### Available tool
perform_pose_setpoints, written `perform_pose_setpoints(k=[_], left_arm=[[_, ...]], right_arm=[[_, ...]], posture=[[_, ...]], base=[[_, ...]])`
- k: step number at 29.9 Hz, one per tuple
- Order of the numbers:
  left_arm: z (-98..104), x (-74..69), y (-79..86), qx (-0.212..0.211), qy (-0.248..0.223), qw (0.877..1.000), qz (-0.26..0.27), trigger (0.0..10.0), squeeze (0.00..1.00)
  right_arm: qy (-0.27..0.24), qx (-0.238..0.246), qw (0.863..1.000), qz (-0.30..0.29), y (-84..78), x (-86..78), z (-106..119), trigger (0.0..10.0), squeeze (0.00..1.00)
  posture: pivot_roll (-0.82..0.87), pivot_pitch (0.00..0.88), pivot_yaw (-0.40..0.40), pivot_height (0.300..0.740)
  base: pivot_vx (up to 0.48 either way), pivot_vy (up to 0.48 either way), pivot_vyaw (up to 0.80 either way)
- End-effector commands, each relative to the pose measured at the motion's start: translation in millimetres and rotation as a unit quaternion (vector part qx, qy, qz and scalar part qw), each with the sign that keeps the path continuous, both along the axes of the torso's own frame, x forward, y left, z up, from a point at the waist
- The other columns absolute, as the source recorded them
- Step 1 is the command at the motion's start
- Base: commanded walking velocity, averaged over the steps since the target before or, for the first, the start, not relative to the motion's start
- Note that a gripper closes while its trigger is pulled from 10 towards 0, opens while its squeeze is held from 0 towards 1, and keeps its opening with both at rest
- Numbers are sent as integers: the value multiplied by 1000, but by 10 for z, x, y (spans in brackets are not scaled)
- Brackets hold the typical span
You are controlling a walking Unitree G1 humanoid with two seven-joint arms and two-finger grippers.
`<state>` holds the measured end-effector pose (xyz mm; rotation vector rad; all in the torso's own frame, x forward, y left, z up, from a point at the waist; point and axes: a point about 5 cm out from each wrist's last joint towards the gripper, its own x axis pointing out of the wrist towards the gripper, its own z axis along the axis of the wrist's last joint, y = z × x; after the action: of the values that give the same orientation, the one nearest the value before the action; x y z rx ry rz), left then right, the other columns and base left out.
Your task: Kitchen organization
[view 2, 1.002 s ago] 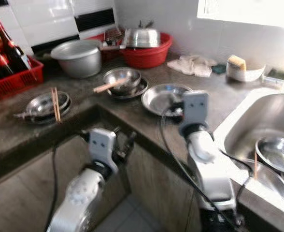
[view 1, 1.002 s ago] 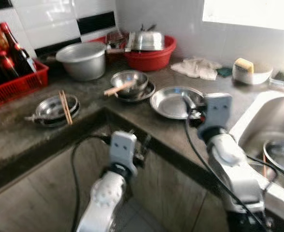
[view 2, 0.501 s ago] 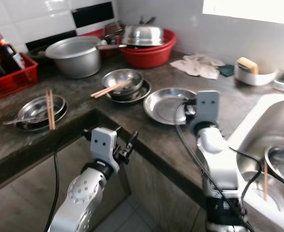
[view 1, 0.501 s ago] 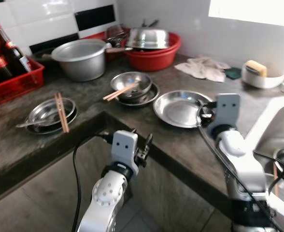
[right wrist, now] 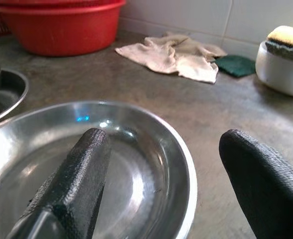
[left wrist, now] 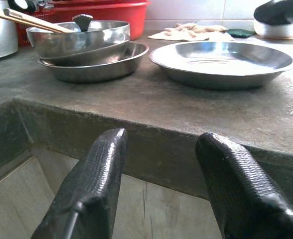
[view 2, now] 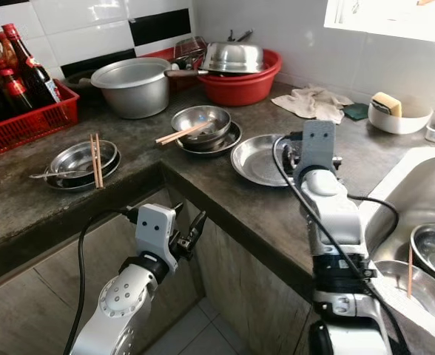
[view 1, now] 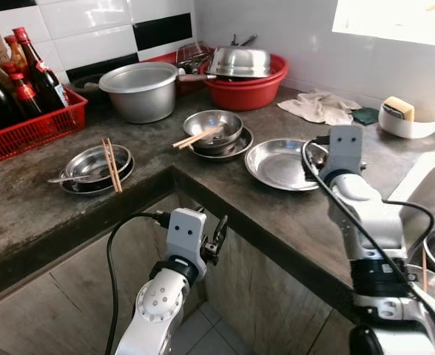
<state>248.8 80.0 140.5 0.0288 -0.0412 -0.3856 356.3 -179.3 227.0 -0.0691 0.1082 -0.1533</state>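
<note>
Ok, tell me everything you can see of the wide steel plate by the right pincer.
The steel plate is a round, shallow, shiny metal dish with a raised rim, empty, lying flat on the dark stone counter right of the stacked bowls. The right pincer hovers open at its rim, one finger over the dish, one outside it. Nothing else touches it.

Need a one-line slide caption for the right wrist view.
Open right pincer poised at the rim of the shallow round steel plate on the grey stone counter.
</note>
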Motion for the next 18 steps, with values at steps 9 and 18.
perform_pose_setpoints(k=[9, 18], left_arm=[[24, -4, 15, 2, -1, 1000, 4, 10000, 0], [27, 8, 15, 1, -2, 1000, 7, 10000, 0]], right_arm=[[62, 32, 997, -22, -114, 63, -24, 10000, 0], [116, 92, 989, -19, -208, 118, -22, 10000, 0]], posture=[[84, 50, 27, 740], [84, 53, 25, 740]], base=[[0, 0, 0], [0, 0, 0]])
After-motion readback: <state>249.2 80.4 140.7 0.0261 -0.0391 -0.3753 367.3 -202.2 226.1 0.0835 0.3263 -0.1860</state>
